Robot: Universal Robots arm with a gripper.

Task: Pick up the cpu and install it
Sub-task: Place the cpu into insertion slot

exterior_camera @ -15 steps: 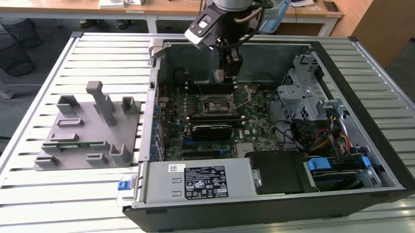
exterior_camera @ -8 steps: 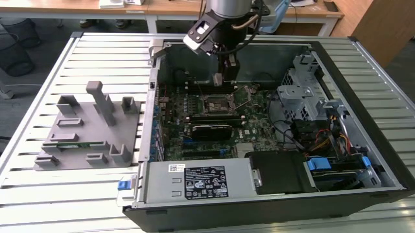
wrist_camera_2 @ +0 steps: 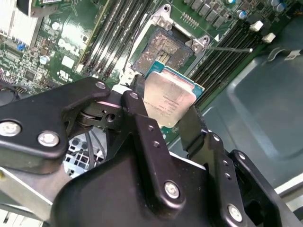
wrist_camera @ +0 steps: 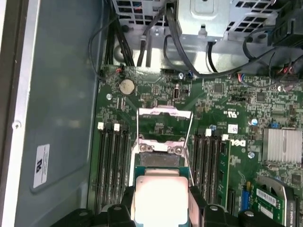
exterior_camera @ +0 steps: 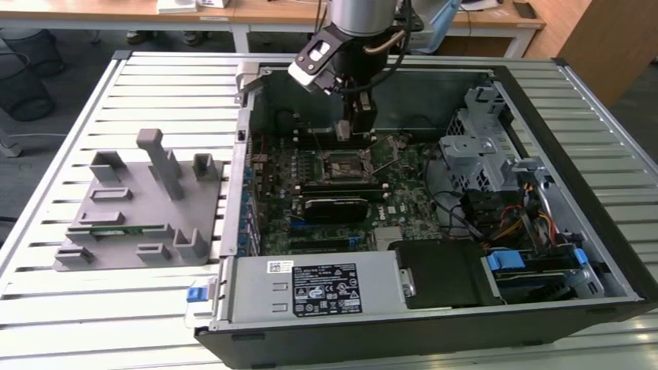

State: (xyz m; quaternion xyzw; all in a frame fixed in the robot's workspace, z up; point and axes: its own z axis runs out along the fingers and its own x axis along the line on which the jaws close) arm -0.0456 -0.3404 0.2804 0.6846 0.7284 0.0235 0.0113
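Observation:
The cpu (wrist_camera_2: 169,100) is a flat square chip with a silver top and a thin green rim. My gripper (wrist_camera_2: 165,112) is shut on it, one black finger on each of two opposite edges. In the first wrist view the cpu (wrist_camera: 160,197) hangs just short of the open socket (wrist_camera: 161,160), whose metal load plate (wrist_camera: 164,124) is flipped back. In the second wrist view the bare socket (wrist_camera_2: 163,47) lies just beyond the chip. In the exterior view the gripper (exterior_camera: 355,132) hovers inside the computer case (exterior_camera: 243,200), a little behind and above the socket (exterior_camera: 343,163).
Memory slots (wrist_camera: 113,161) flank the socket on both sides. A black rectangular block (exterior_camera: 334,204) sits on the motherboard (exterior_camera: 401,177) in front of the socket. A drive cage (exterior_camera: 481,146) and cables fill the exterior view's right. A grey fixture (exterior_camera: 144,208) stands outside the case on the slatted table.

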